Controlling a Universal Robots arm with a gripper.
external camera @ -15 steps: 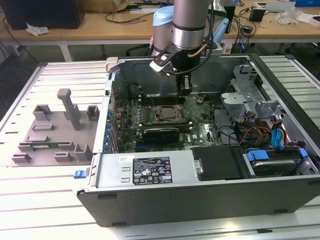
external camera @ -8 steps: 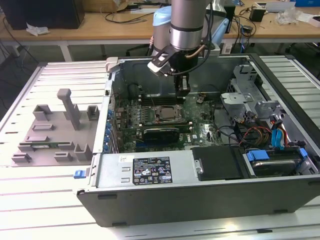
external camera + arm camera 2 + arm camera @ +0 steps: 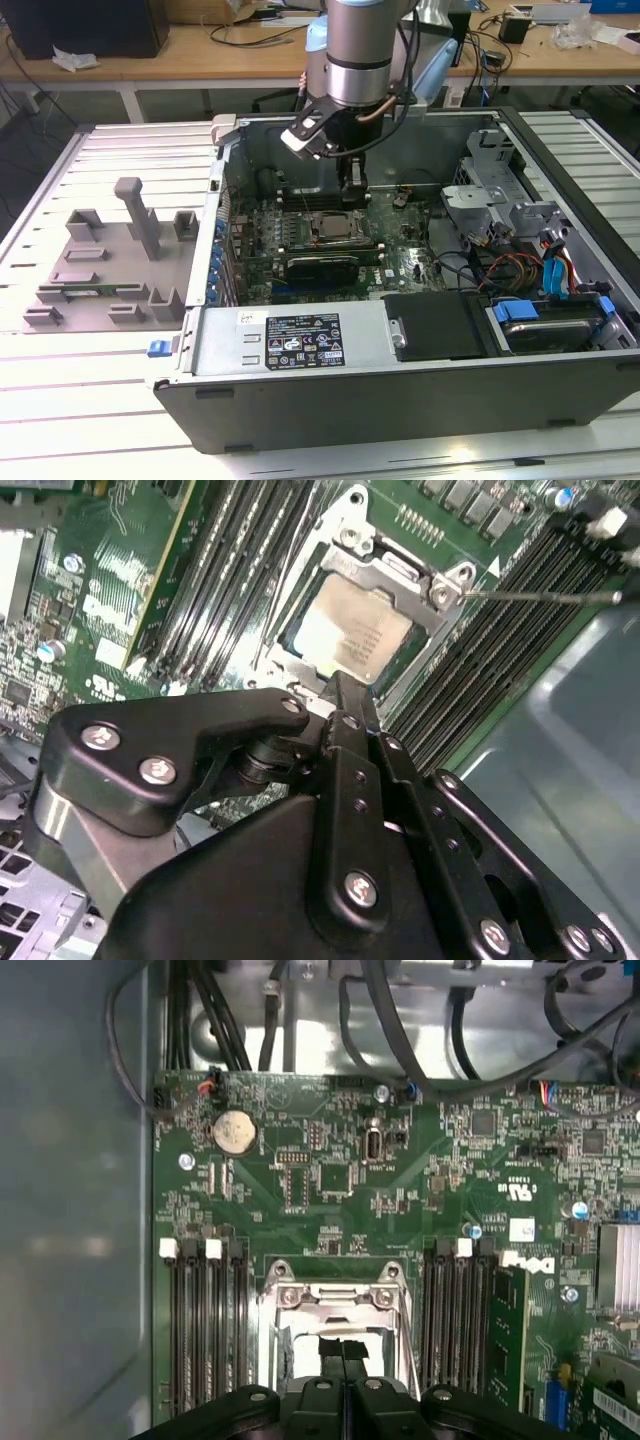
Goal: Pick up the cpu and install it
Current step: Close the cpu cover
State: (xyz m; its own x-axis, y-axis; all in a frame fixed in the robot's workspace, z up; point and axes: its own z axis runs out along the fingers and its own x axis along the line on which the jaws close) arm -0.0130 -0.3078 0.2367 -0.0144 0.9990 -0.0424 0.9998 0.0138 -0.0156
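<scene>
- The cpu (image 3: 350, 630) is found already sat in the socket (image 3: 385, 572) on the green motherboard (image 3: 330, 1210).
- The end effector (image 3: 343, 1348) is seen pinched shut with nothing gripped, tips right beside the cpu's edge.
- The open PC case (image 3: 300, 345) is laid flat on the worktop (image 3: 120, 420).

Long wooden desk (image 3: 150, 65) behind, pale slatted worktable (image 3: 80, 430)

Silver-grey cpu (image 3: 345, 630), green motherboard (image 3: 330, 1210) with black memory slots (image 3: 200, 1320), black gripper (image 3: 340, 690), pale grey holder blocks (image 3: 100, 265)
</scene>
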